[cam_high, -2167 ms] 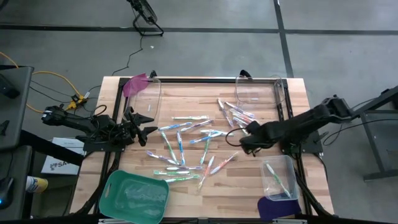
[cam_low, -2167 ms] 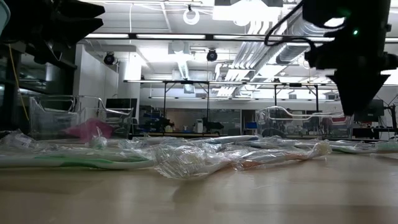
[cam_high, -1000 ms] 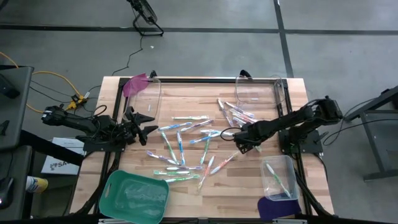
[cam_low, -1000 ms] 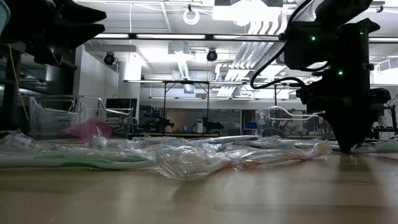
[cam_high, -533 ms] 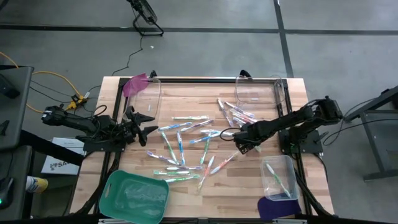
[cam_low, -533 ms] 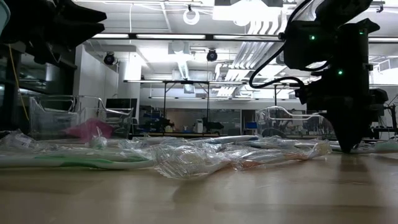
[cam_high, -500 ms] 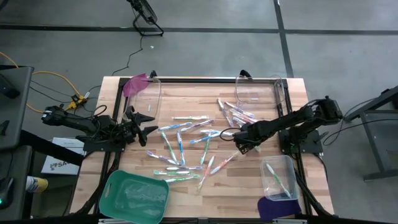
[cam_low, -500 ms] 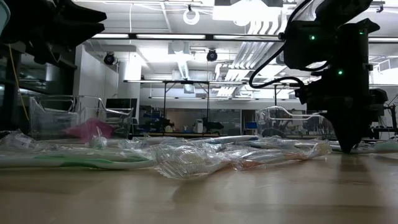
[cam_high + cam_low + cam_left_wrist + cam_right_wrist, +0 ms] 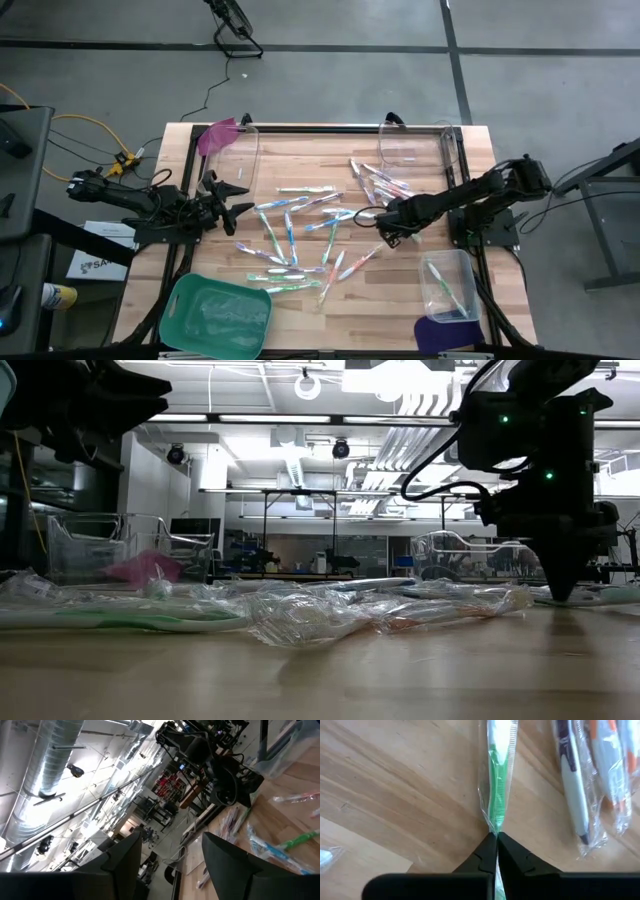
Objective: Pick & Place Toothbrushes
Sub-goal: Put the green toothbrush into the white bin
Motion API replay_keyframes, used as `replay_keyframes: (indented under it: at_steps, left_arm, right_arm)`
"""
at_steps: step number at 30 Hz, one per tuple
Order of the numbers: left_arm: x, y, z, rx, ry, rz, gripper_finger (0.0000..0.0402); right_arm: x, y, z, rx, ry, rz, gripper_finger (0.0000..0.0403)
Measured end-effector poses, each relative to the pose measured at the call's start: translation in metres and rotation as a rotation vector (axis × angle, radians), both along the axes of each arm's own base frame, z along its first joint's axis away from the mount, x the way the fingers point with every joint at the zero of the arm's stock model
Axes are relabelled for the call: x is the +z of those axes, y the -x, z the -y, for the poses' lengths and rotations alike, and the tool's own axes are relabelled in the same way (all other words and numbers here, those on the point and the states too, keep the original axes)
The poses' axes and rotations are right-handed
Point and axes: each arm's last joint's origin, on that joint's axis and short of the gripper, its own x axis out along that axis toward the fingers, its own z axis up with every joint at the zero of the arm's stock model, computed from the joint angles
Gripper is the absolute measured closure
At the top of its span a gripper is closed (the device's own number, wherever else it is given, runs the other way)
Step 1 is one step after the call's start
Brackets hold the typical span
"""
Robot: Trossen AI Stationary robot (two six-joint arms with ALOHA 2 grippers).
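The right gripper (image 9: 495, 836) is pinched on a green-handled toothbrush (image 9: 498, 775) lying wrapped on the table (image 9: 400, 300), low for lifting. The left gripper (image 9: 236, 199) waits spread at the table's left.

Robotics laboratory: a wooden bench (image 9: 300, 300) on bare concrete floor (image 9: 330, 85), exposed ceiling ducts (image 9: 425, 435) and strip lights (image 9: 250, 418) overhead, further metal-framed workstations (image 9: 330, 520) ranged in the open hall behind.
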Motion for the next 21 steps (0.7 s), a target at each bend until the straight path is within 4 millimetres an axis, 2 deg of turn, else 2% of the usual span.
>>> replay_keyframes:
  at_steps: [6,11,21]
  left_arm:
    - [0.000,0.000,0.000,0.000,-0.001,-0.003,0.0199]
    - [0.000,0.000,0.000,0.000,0.000,-0.003,0.0199]
    - [0.000,0.000,0.000,-0.001,0.003,-0.002,0.0199]
  right_arm:
    - [0.010,0.007,-0.010,0.030,-0.035,0.017,0.0399]
    - [0.030,0.020,-0.013,0.010,-0.030,0.057,0.0399]
    - [0.072,0.047,-0.014,0.037,-0.074,0.263,0.0399]
